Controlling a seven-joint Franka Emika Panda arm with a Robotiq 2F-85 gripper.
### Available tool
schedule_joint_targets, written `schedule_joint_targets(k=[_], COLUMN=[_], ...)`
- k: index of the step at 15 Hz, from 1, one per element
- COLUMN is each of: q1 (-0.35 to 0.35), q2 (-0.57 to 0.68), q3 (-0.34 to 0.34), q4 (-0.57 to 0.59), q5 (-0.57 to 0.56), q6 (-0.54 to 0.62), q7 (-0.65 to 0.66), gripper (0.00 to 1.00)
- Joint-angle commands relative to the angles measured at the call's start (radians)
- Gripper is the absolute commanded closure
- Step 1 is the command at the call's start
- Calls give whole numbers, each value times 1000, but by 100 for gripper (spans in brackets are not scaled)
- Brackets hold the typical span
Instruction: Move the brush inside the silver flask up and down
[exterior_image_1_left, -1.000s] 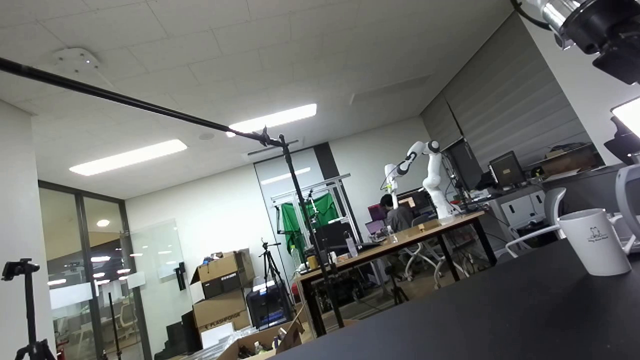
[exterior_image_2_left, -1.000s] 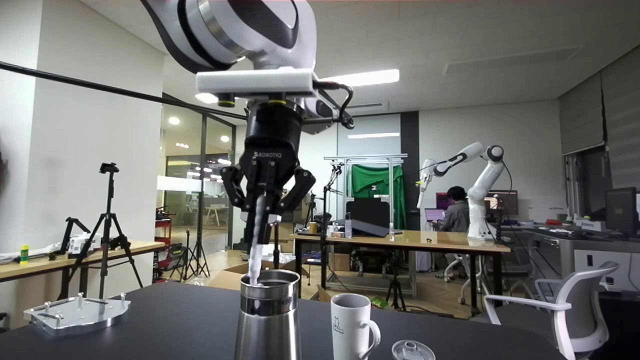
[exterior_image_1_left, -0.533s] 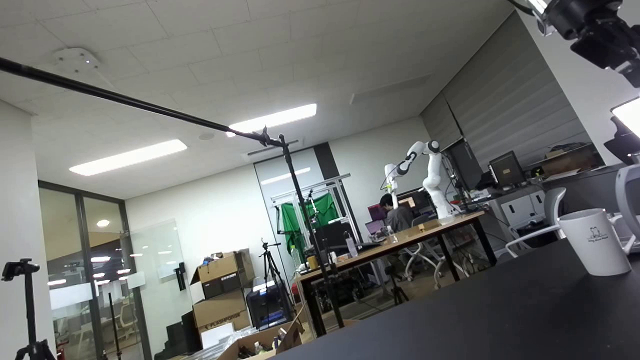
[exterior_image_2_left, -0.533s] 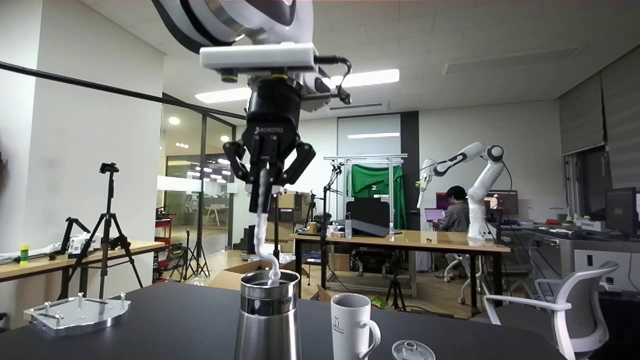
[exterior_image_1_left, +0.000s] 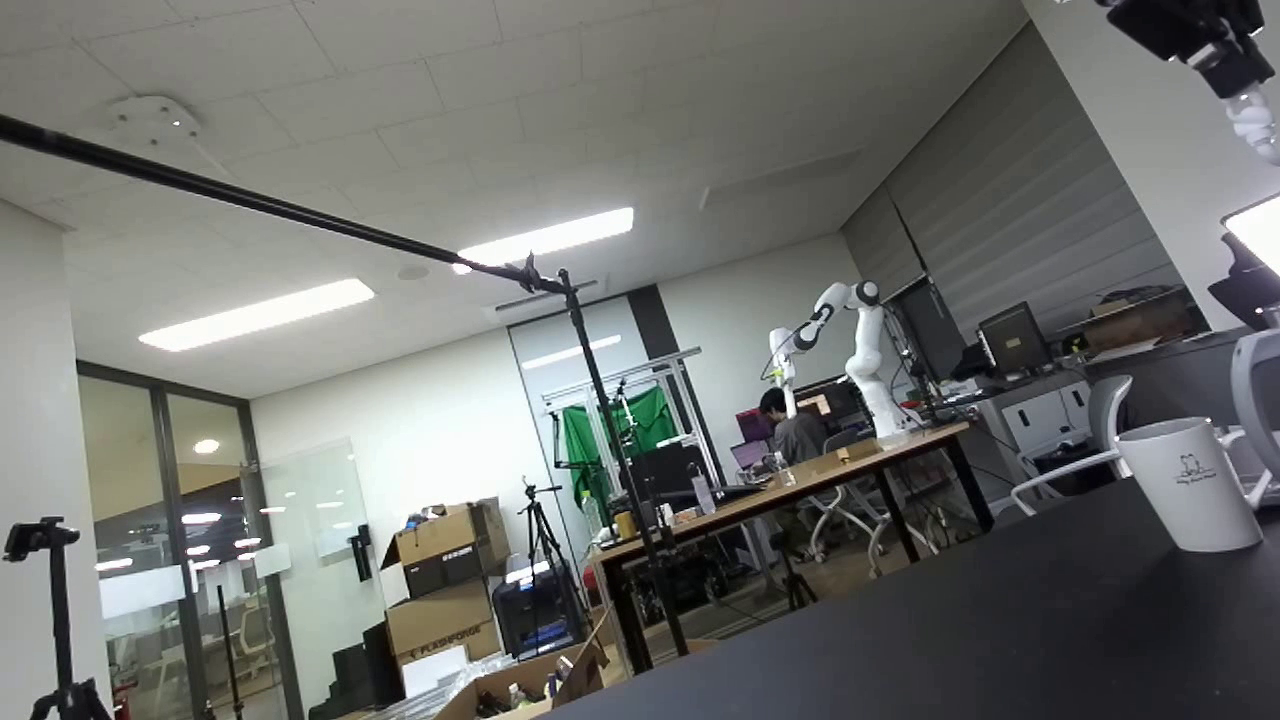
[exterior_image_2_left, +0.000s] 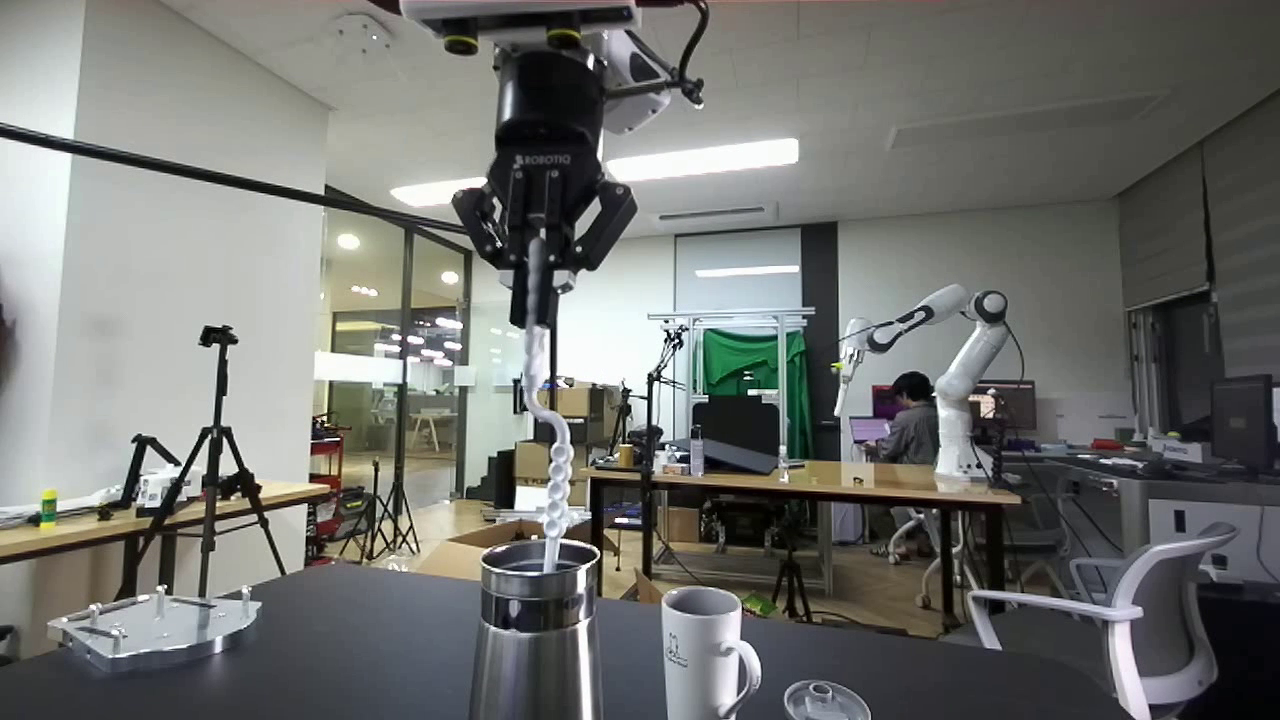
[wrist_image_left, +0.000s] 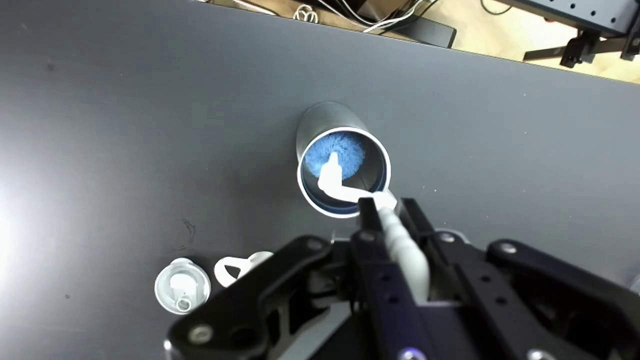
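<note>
The silver flask stands upright on the black table. It also shows in the wrist view, where the blue bristle head of the brush sits inside, off to one side. The brush's white bent handle rises out of the flask mouth in an exterior view; part of it shows at the top right of an exterior view. My gripper is shut on the upper handle, well above the flask. It also shows in the wrist view with the handle between its fingers. The flask is out of frame in an exterior view.
A white mug stands beside the flask, also in an exterior view. A clear lid lies near the mug and shows in the wrist view. A metal plate with posts lies at the table's left.
My gripper has risen steadily with the brush in both exterior views. More of the white handle, including its bend and beaded part, now shows above the flask mouth. The flask and mug have not moved.
</note>
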Motion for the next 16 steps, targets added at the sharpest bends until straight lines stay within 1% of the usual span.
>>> schedule_joint_targets(k=[1, 6, 10, 12, 16], q1=[6, 8, 5, 4, 0], q2=[46, 124, 178, 168, 110], q3=[-15, -7, 4, 8, 7], q4=[-37, -111, -123, -108, -65], q5=[-3, 1, 2, 4, -3], q6=[26, 128, 177, 164, 80], q7=[3, 2, 7, 5, -5], gripper=[96, 96, 96, 96, 96])
